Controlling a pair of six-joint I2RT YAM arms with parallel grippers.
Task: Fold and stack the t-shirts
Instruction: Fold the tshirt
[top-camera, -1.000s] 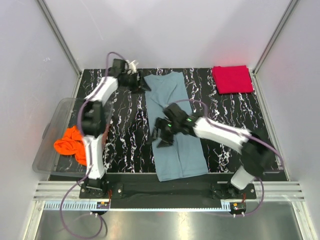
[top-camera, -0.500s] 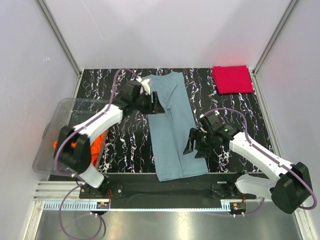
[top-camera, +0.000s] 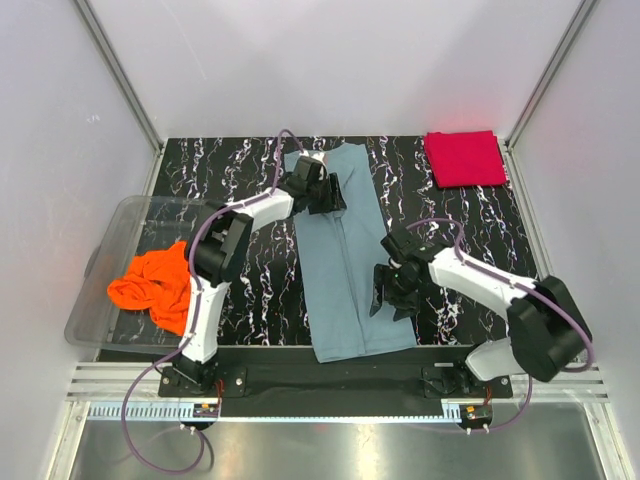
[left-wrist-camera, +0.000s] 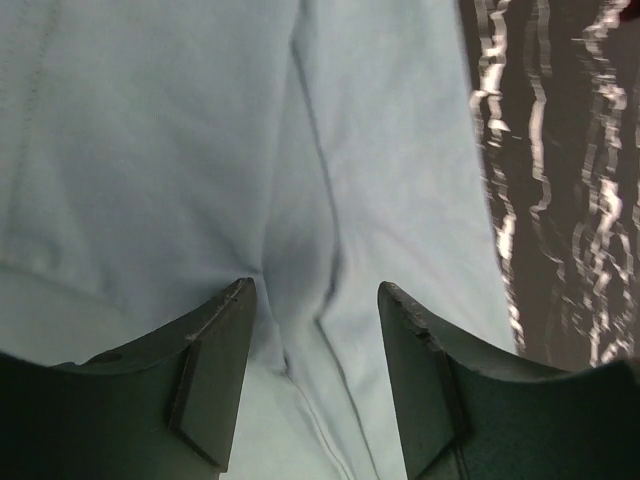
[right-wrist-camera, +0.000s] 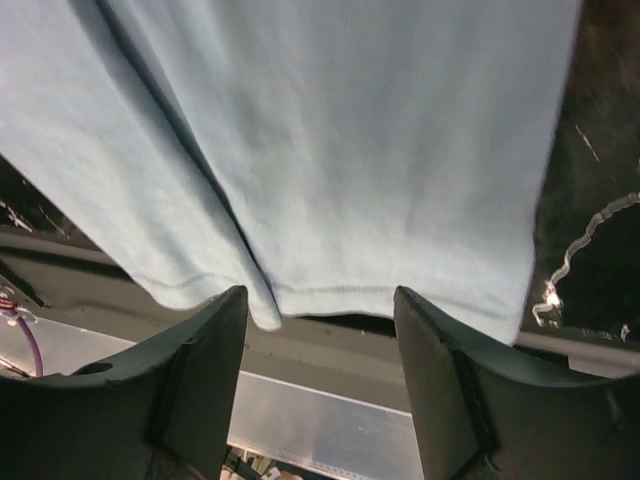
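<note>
1. Centre of the black marbled table (top-camera: 265, 290): the grey-blue t-shirt (top-camera: 340, 280) lies flat as a long narrow strip, running from the far edge down to the near edge, with a lengthwise fold line along it.
2. The left arm reaches out over the far end of that strip, and the left gripper (top-camera: 330, 196) hangs right above the cloth there.
3. In the left wrist view its two dark fingers (left-wrist-camera: 215, 370) stand parted to a middling gap. There is nothing between them, only blue cloth and a crease below. Whether the tips touch the fabric, I cannot tell.
4. On the other side, the right gripper (top-camera: 390, 303) sits at the strip's right edge, towards the near end.
5. In the right wrist view its jaws are spread too, a fair way apart, with nothing pinched. The shirt's stitched hem shows between them, lying just at the table's near edge.
6. Far right corner: the red t-shirt (top-camera: 463, 158) lies folded into a neat square, well apart from both arms.
7. Far left: the orange t-shirt (top-camera: 150, 283) sits crumpled in a heap in the clear plastic bin (top-camera: 110, 240).
</note>
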